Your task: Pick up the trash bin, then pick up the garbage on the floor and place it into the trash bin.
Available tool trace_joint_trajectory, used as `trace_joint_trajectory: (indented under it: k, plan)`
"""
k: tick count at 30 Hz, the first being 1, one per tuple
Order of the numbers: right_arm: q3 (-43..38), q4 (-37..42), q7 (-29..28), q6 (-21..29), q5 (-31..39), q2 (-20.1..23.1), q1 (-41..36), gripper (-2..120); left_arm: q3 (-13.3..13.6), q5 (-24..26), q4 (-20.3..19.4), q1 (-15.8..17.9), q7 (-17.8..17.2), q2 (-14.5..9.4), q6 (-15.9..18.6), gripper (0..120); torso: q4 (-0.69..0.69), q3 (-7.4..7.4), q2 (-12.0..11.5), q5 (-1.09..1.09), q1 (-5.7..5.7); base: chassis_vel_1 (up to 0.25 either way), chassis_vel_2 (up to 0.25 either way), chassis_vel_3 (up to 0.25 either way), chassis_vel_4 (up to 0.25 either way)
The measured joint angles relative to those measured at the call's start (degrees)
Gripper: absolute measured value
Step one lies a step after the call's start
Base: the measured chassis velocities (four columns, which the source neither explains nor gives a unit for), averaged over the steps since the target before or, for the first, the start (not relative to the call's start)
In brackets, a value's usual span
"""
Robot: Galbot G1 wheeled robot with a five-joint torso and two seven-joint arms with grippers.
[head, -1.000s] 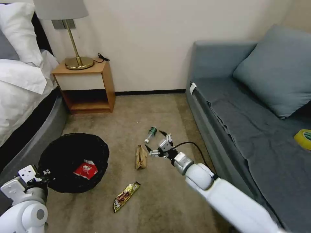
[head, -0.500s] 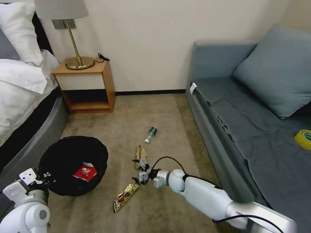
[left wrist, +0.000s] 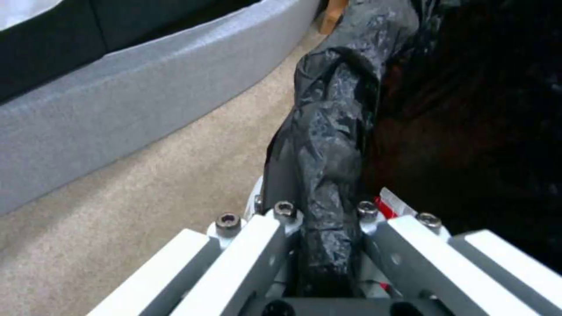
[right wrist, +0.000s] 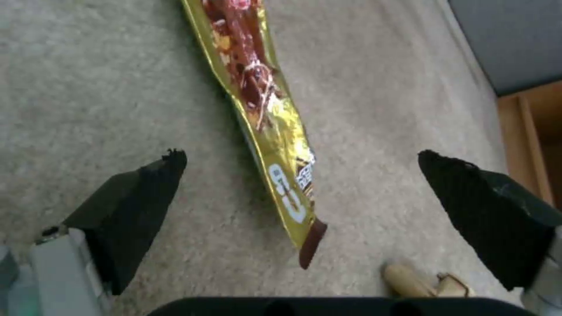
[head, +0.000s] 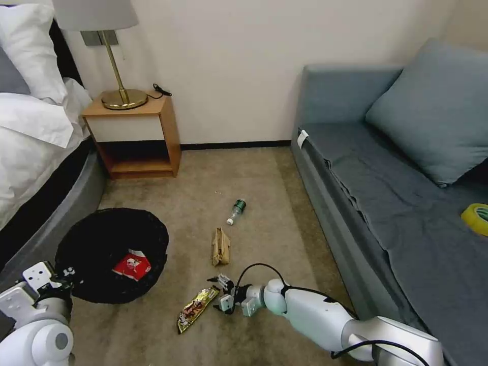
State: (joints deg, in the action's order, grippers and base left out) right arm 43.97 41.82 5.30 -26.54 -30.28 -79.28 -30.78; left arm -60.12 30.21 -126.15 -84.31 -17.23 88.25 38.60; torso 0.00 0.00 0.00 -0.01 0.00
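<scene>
Beige carpet floor point(head: 254, 173) between a grey-skirted bed with white bedding point(head: 30, 132) and a grey-blue sofa point(head: 386, 193); wooden nightstand point(head: 134, 134) with a brass lamp point(head: 119, 76) against the far wall.

Right end effector point(head: 219, 294) low over the carpet, fingers spread wide open, at the near end of the long gold-brown candy wrapper point(head: 197, 308). Right wrist view: wrapper point(right wrist: 261, 109) lies flat on the carpet, its dark end between the two black fingertips point(right wrist: 146, 193), touching neither.

Left end effector point(head: 63, 277) at the near rim of the small round trash bin with crinkled black bag liner point(head: 112, 254), beside the bed. Left wrist view: its fingers are clamped on a fold of the black liner at the rim point(left wrist: 319, 175), bed skirt close beside.

Red snack packet point(head: 133, 265) lies inside the bin. Crumpled brown paper bag point(head: 220, 246) on the carpet just beyond the right end effector; a corner of it shows at the edge of the right wrist view point(right wrist: 421, 283). Small clear bottle with green label point(head: 236, 211) farther out toward the wall, close to the bag. Yellow tape roll point(head: 477, 217) on the sofa seat, below a grey-blue cushion point(head: 432, 112).

Head view gives the whole layout; the wrist views give the grip on the liner and the gap on either side of the wrapper.
</scene>
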Motion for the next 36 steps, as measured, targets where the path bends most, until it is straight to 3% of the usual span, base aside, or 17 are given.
trace_joint_trajectory:
  k: [23, 36]
  plan:
    - [-2.40, -5.02, -1.43, -0.23, 0.06, -3.41, 0.00, 98, 0.75, -0.20, -0.18, -0.17, 0.14, 0.40, -0.09, 2, 0.00, 0.00, 0.00, 0.01, 0.00, 0.000, 0.000, 0.000, 0.000]
    - [-2.68, -6.60, -1.33, -0.29, 0.11, -4.70, -0.41, 56, 0.76, -0.29, -0.41, -0.62, 0.15, 0.58, -0.15, 2, 0.00, 0.00, 0.00, 0.00, 0.00, 0.000, 0.000, 0.000, 0.000]
